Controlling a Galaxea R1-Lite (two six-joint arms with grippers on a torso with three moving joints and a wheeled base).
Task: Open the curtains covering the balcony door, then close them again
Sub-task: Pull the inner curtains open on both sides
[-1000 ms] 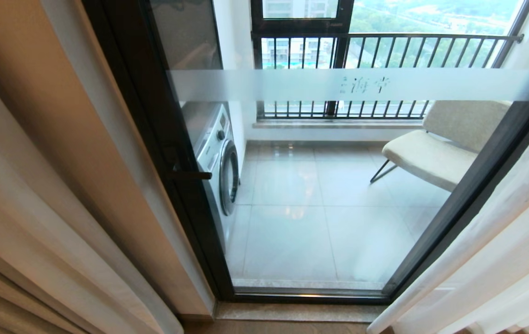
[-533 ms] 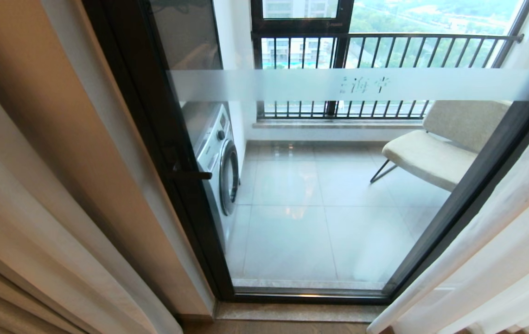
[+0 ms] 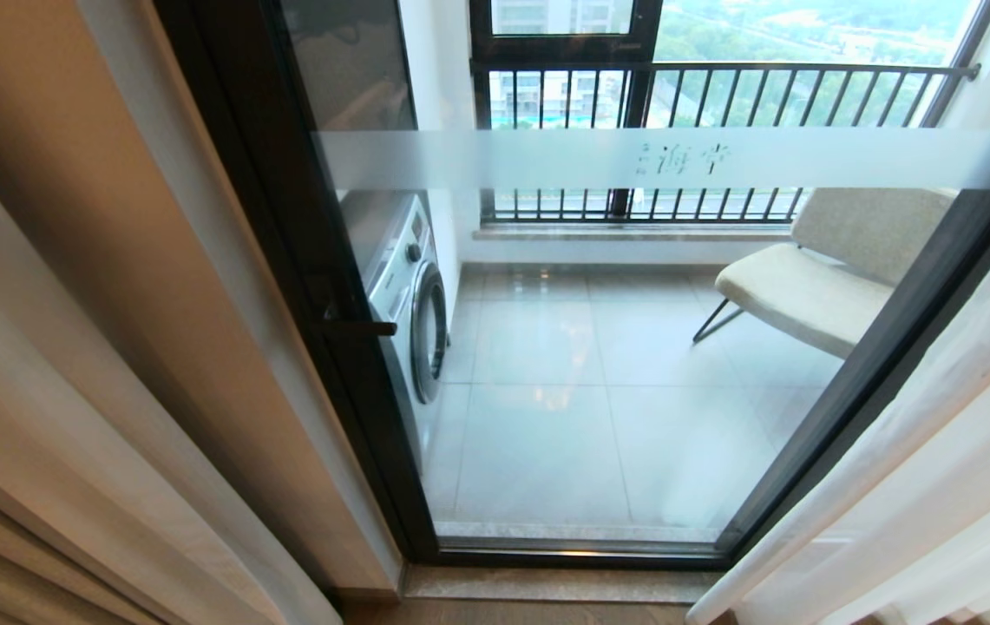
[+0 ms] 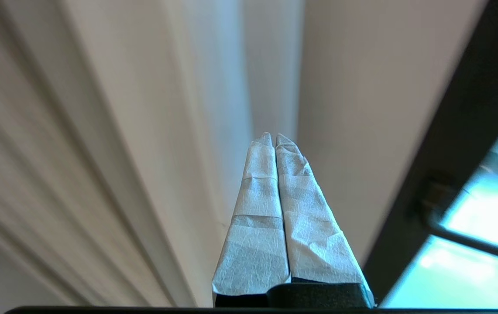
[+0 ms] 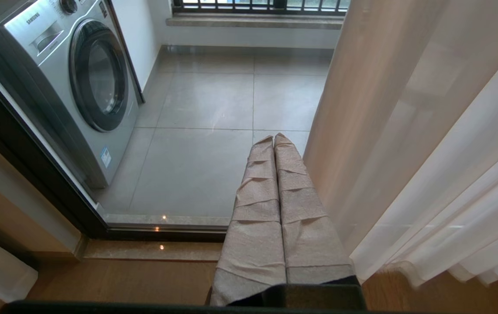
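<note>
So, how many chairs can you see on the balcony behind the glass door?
1. The chair stands on the right side of the balcony, near the railing, seen through the glass door. Curtains at the sides may hide others.

The curtains stand drawn apart to both sides: thick beige pleated drapes [image 3: 52, 365] gathered in folds on the left, and thin white see-through sheers [image 3: 920, 486] bunched on the right, both reaching the floor. Between them the balcony door [image 3: 599, 365] is uncovered, a tall shut glass panel in a black-brown metal frame. A frosted horizontal band [image 3: 547, 159] with small characters crosses it, and a dark bar handle [image 3: 360, 328] juts from its left frame.
</note>
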